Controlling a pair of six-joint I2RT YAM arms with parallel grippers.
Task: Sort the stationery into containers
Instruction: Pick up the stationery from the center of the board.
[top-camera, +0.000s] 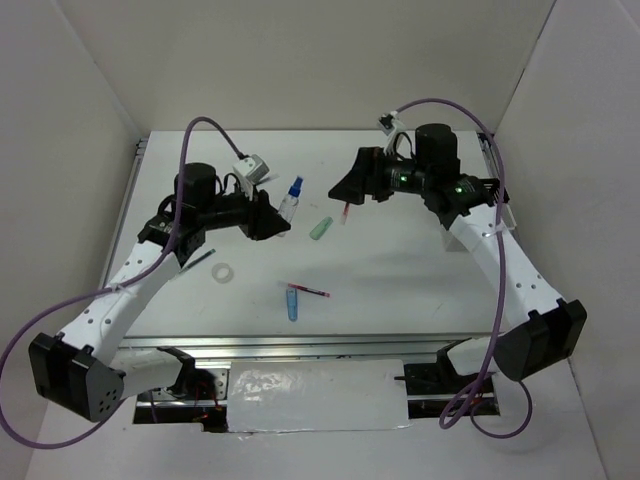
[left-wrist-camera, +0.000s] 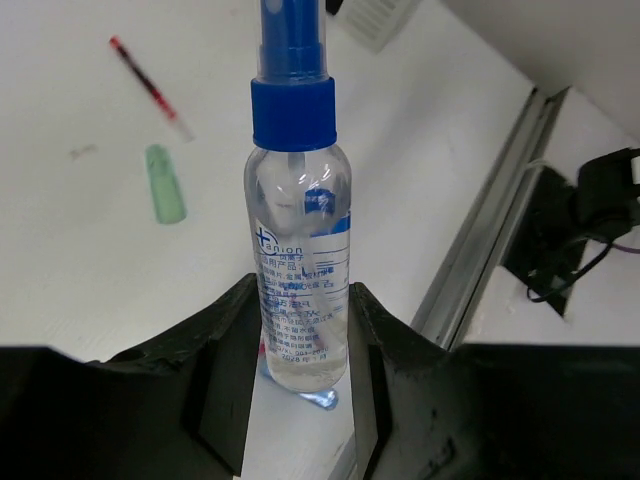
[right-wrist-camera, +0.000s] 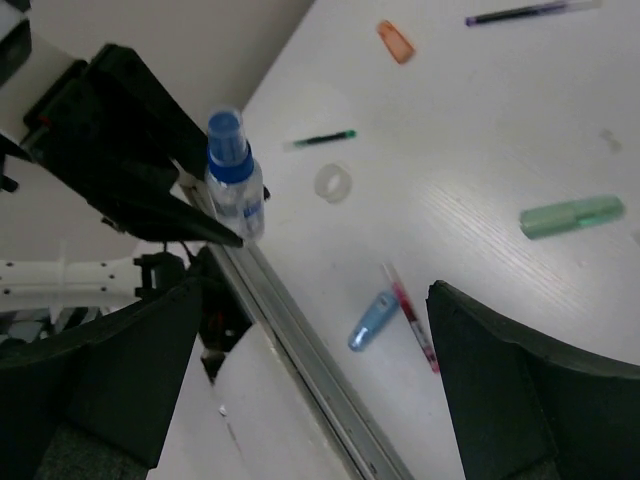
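My left gripper (top-camera: 268, 216) is shut on the blue-capped clear bottle (top-camera: 291, 197), its fingers pressing both sides (left-wrist-camera: 297, 250); the bottle also shows in the right wrist view (right-wrist-camera: 234, 180). My right gripper (top-camera: 340, 188) is wide open and empty above the table (right-wrist-camera: 320, 400). A pale green tube (top-camera: 320, 228) (left-wrist-camera: 165, 183) (right-wrist-camera: 571, 216) and a red pen (top-camera: 345, 212) (left-wrist-camera: 150, 88) lie between the grippers. A blue marker (top-camera: 292, 302) (right-wrist-camera: 372, 320) lies beside another red pen (top-camera: 308, 290) (right-wrist-camera: 412, 317). A white ring (top-camera: 224, 272) (right-wrist-camera: 333, 182), an orange piece (right-wrist-camera: 396, 41) and dark pens (right-wrist-camera: 322, 139) (right-wrist-camera: 520, 13) are scattered. Containers are partly in view behind my right arm.
An aluminium rail (top-camera: 300, 345) runs along the table's near edge; it also shows in the wrist views (left-wrist-camera: 490, 230) (right-wrist-camera: 290, 330). White walls close in the back and both sides. Purple cables loop off both arms.
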